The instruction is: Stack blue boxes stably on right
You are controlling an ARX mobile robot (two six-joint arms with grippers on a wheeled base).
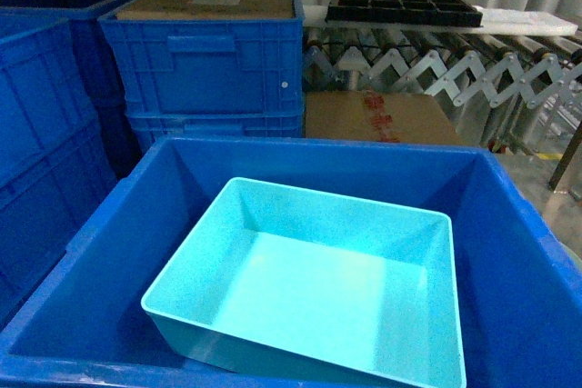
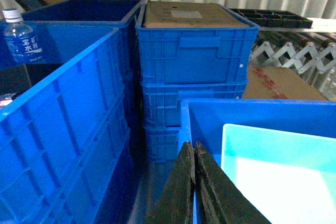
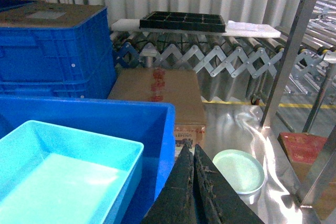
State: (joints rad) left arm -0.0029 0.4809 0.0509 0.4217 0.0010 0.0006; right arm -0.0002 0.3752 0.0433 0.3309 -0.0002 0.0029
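Note:
A pale turquoise blue box point(image 1: 318, 288) lies tilted inside a large dark blue crate point(image 1: 86, 315), its open side up and nothing in it. The left wrist view catches its left rim point(image 2: 278, 166), the right wrist view its right end point(image 3: 63, 177). My left gripper point(image 2: 193, 148) is shut with nothing in it, hanging just outside the crate's left wall point(image 2: 185, 124). My right gripper point(image 3: 192, 150) is shut too, empty, just outside the crate's right wall point(image 3: 165, 129). Neither gripper shows in the head view.
Stacked dark blue ribbed crates point(image 1: 205, 65) stand behind and to the left, one topped with cardboard. A water bottle point(image 2: 21, 35) stands at far left. A cardboard box point(image 3: 160, 95), a pale green bowl point(image 3: 239, 171), a red box point(image 3: 304, 150) and a roller conveyor with a black tray point(image 1: 400, 8) lie right.

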